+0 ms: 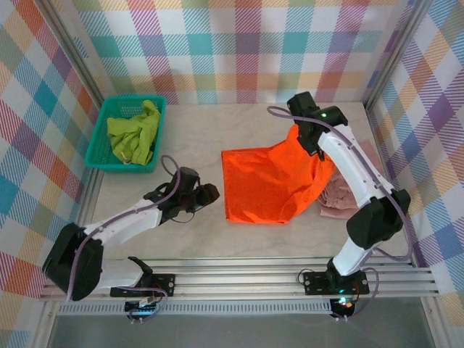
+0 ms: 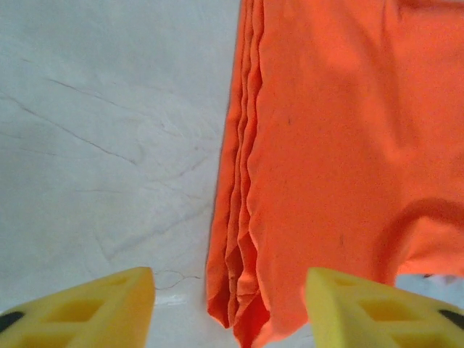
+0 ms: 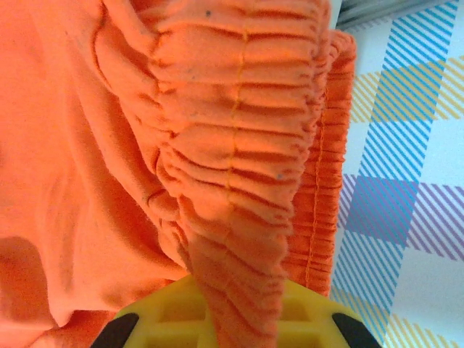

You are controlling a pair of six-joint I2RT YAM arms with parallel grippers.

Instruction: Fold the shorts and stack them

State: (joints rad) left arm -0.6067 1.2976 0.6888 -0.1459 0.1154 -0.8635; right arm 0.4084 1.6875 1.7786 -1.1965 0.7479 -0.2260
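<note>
The bright orange shorts (image 1: 268, 181) lie spread on the middle of the table, their right end lifted. My right gripper (image 1: 310, 139) is shut on their gathered waistband (image 3: 239, 145), and the fabric runs down between its yellow fingers (image 3: 174, 315). My left gripper (image 1: 212, 193) sits low at the shorts' left edge. Its jaws stand apart with the layered lower-left corner (image 2: 243, 304) between them, touching neither finger. The dusty pink shorts (image 1: 341, 199) lie folded at the right, partly under the orange ones. The lime green shorts (image 1: 134, 134) are bunched in the basket.
A teal mesh basket (image 1: 98, 156) stands at the back left of the pale table (image 1: 188, 145). Plaid walls close in the back and both sides. Metal rails with the arm bases (image 1: 239, 283) run along the near edge.
</note>
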